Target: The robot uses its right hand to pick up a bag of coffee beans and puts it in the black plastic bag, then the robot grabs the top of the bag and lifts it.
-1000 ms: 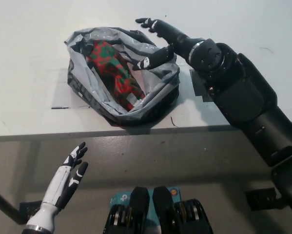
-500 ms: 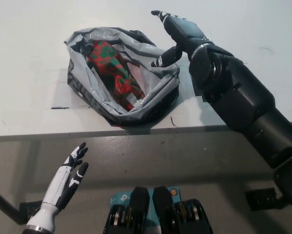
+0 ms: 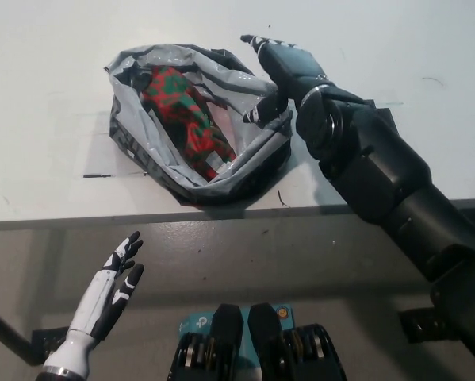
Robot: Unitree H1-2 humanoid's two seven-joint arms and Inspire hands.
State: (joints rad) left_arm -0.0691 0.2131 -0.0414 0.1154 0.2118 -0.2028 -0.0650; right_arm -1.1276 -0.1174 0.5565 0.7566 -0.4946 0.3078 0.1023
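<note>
The white table (image 3: 47, 95) fills the upper frame. Near its front edge the black plastic bag (image 3: 257, 171) lies open-mouthed, the red-and-green bag of coffee beans (image 3: 191, 119) lying inside it. At the bag's three o'clock rim sits the black right hand (image 3: 281, 71), fingers spread and holding nothing. At seven o'clock, below the table, the white left hand (image 3: 114, 286) rests with fingers apart.

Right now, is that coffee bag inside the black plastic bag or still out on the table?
Inside. The red-and-green coffee bag lies within the open black plastic bag, whose rim surrounds it.
</note>
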